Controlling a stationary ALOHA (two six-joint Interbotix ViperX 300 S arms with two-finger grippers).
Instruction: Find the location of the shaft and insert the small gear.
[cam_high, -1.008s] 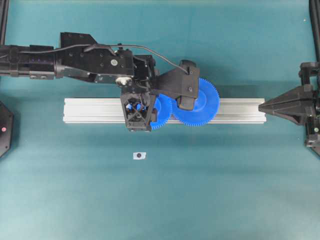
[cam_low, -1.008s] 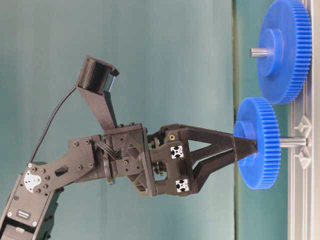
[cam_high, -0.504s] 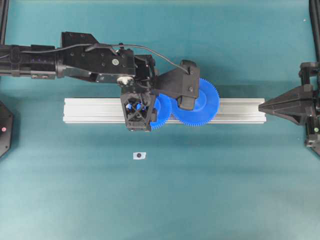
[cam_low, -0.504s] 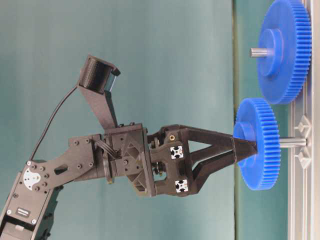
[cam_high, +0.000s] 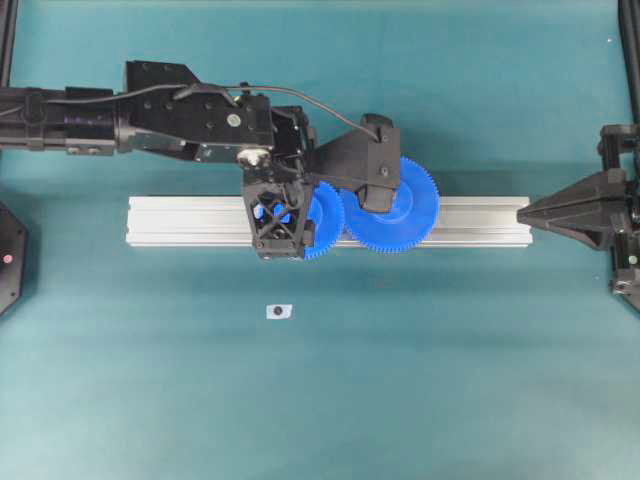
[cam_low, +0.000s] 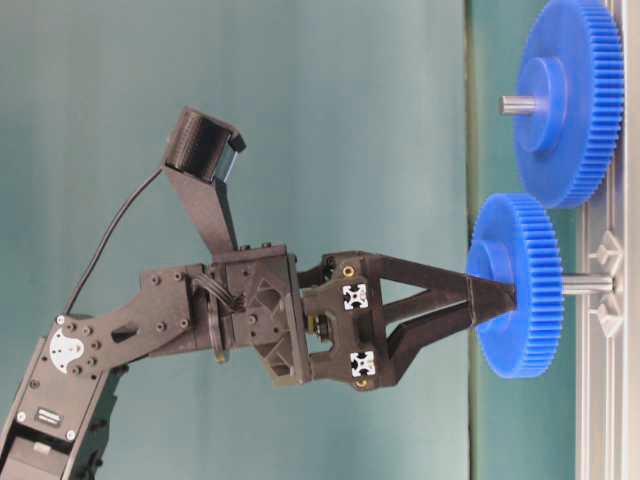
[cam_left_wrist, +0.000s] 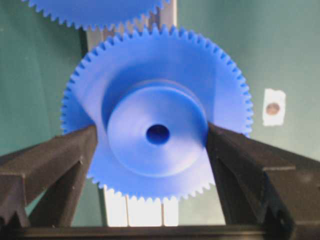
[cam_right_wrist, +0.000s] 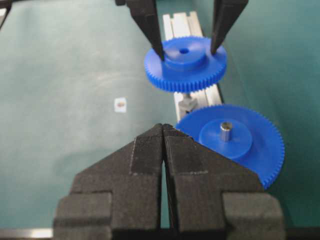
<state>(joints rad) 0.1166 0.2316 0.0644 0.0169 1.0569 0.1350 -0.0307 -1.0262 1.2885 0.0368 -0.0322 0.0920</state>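
Starting at the left gripper (cam_left_wrist: 151, 131), Ben: is it pinching?

Ana, its jaws look spread, flanking the hub (cam_left_wrist: 135, 150) of the small gear (cam_low: 515, 300). One pad touches the hub and the other shows a sliver of gap, so I judge the gear released.

Where's the gear?

Threaded on the shaft (cam_low: 585, 285), above the rail (cam_high: 190, 220). Bare pin shows between gear and rail, and the centre hole looks dark, so no tip is through.

So what's left?

Finding and starting are done. Pressing it down toward the rail probably remains, to mesh with the larger gear (cam_high: 400, 215).

The right gripper (cam_right_wrist: 164, 135)?

Pressed together, parked off the rail's end.
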